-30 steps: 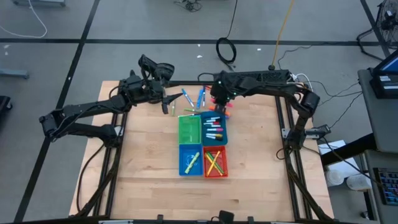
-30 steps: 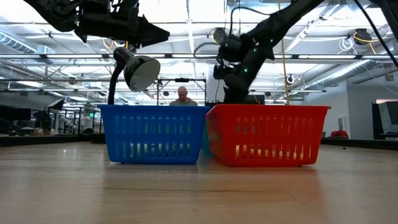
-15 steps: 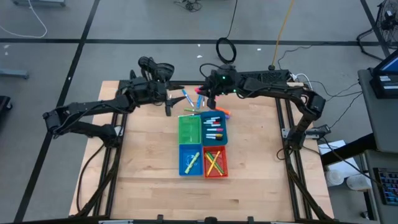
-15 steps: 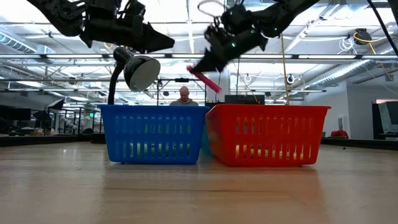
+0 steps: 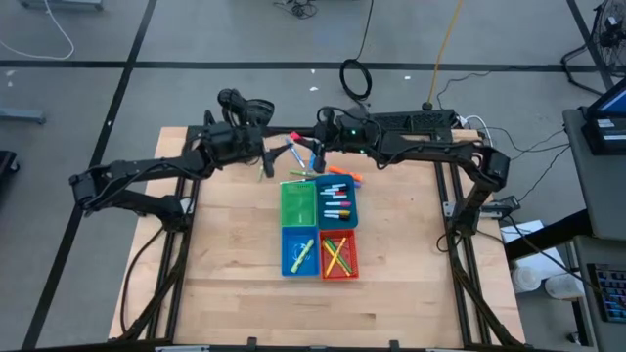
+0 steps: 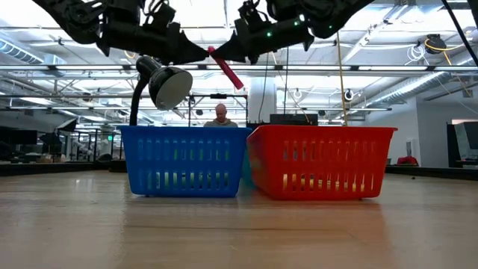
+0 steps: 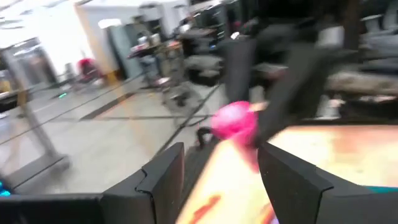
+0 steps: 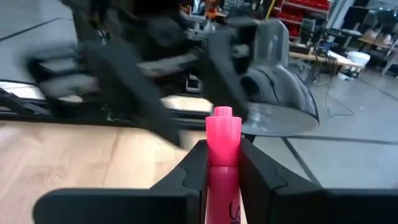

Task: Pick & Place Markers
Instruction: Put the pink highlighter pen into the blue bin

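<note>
Two dark grippers meet in the air above the far edge of the wooden table [image 5: 235,254], behind the four small square plastic bins [image 5: 320,227] of green, teal, blue and red. The right gripper [image 8: 222,163] is closed on a thick pink marker [image 8: 223,162], and holds it out tilted toward the left gripper [image 7: 219,169], whose fingers stand apart with the marker's tip just in front of them. Several markers already lie in the bins, and some blue ones [image 5: 305,154] wait on the table. It looks like a handover. My worry is the timing: if the right gripper releases before the left one closes, the marker may fall and roll off the table. A grip near the tip could also let it swing.
</note>
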You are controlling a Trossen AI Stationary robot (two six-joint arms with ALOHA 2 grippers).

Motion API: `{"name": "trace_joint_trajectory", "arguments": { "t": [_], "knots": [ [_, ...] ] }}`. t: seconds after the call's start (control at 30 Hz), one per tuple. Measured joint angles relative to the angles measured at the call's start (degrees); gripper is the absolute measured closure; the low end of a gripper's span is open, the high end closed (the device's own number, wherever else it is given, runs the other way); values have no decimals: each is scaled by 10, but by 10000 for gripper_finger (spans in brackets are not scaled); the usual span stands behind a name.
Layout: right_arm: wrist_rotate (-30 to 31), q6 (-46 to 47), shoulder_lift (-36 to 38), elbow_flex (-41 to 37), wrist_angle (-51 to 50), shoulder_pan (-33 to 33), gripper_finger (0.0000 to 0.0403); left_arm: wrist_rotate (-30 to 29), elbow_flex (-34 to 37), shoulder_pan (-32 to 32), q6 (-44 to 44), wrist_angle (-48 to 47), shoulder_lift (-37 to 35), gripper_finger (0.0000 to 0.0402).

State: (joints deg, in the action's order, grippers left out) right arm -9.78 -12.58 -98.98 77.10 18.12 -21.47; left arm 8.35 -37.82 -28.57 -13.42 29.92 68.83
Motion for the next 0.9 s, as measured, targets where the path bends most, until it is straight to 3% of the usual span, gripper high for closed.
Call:
{"name": "trace_joint_trajectory", "arguments": {
  "t": [0.23, 0.5, 0.9],
  "knots": [
    [10, -10, -1, 0, 56, -2, 353, -61, 0, 0, 19, 2, -3, 192],
    [6, -33, -1, 0, 102, 0, 353, 46, 0, 13, 47, 40, -2, 192],
    [-5, -53, 0, 0, 125, 41, 353, 51, 0, 32, 51, 62, 5, 192]
  ]
}}
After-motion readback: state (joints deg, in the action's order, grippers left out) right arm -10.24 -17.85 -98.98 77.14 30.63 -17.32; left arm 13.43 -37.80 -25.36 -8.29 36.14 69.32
